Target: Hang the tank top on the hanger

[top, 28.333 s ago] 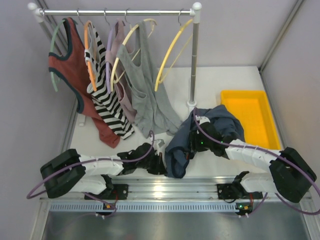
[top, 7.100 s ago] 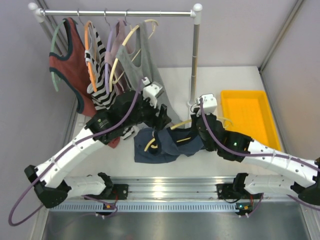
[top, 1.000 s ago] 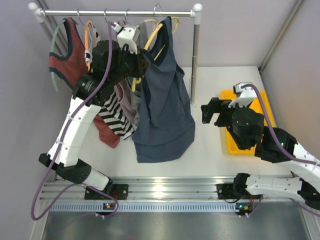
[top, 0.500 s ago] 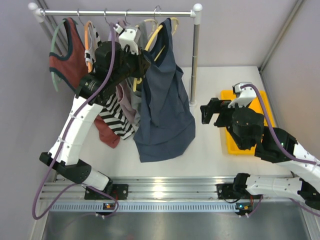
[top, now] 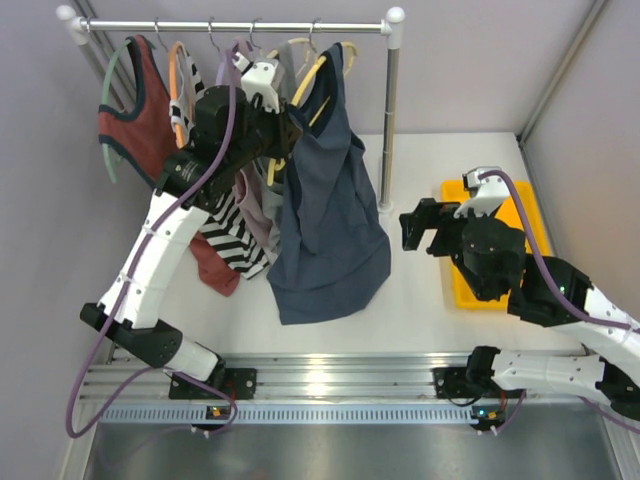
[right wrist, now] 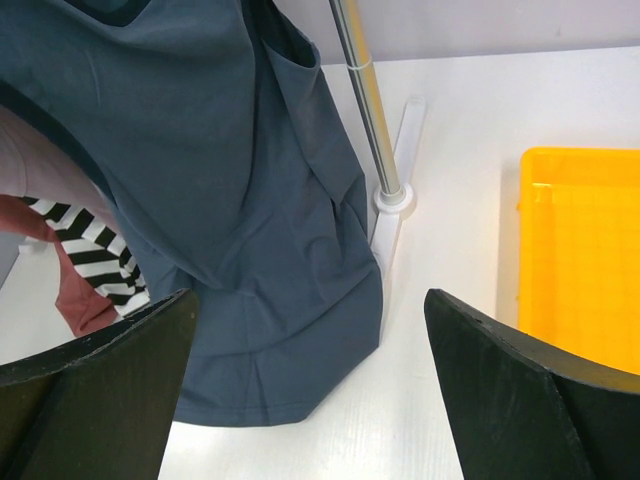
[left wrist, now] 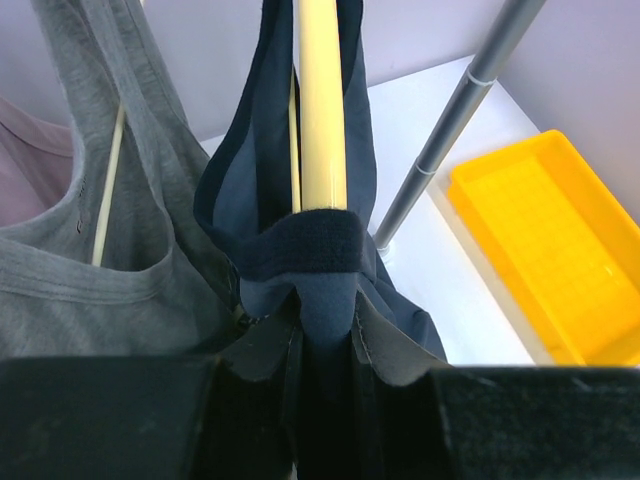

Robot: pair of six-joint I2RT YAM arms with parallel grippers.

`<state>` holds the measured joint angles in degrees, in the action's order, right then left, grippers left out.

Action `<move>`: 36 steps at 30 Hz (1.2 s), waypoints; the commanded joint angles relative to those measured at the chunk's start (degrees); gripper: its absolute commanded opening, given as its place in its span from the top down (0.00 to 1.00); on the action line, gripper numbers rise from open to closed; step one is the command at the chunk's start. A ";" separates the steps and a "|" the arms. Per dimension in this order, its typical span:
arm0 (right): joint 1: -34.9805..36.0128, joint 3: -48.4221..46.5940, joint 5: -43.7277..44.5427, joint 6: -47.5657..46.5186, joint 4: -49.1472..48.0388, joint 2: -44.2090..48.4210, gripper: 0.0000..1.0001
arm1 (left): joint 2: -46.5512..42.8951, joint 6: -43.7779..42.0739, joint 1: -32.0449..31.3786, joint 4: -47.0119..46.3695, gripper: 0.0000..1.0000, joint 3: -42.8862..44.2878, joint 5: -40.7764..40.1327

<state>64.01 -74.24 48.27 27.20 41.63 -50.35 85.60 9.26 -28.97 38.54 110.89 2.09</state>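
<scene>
At the bottom of the overhead view the two arm bases sit on the near edge of the desk. The right tool is right of centre, its fingers spread wide apart with nothing between them, above the white surface at the left edge of the yellow tray. Its wrist view looks past both fingers onto the lower half of the tank top and the foot of the rack's post. The slate-blue tank top hangs in the middle of the overhead view, its hem low over the desk; whether the hem touches the surface cannot be told. Higher up, the left arm reaches to the top of the frame, where the left tool is clamped on the tank top's fabric just below a dark trim band that wraps across the yellow hanger; whether the hanger's arm also lies inside that grip cannot be told. The hanger runs up through the top's shoulder opening, and its hook is over the rail. Left of it on the same rail hang a grey tank top, a striped top and a rust-red top.
</scene>
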 commanded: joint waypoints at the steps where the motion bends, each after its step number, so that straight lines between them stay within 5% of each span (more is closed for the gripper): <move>1: 0.59 0.06 -0.37 0.40 -0.58 0.43 0.05 | -3.60 -1.08 0.32 -8.40 0.79 0.03 -0.15; 7: 0.59 0.06 -0.99 0.31 -0.85 -0.01 0.05 | -4.48 -1.87 0.32 -8.22 0.54 -0.41 0.63; 13: 0.68 0.23 -1.34 0.40 -1.11 -0.10 0.05 | -5.71 -3.01 0.32 -8.05 0.41 -0.59 0.64; 27: 0.68 1.37 -2.57 0.48 -2.34 -0.37 0.04 | -12.21 -3.55 0.23 -9.98 0.34 -2.34 7.12; 36: 0.59 6.56 -4.24 2.24 -3.83 0.51 0.03 | -17.66 5.07 -5.99 -19.56 0.26 -21.93 9.35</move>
<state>64.01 -68.88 45.06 28.14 39.70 -50.61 67.61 10.87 -31.53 24.69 93.73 10.72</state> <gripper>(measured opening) 0.966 0.738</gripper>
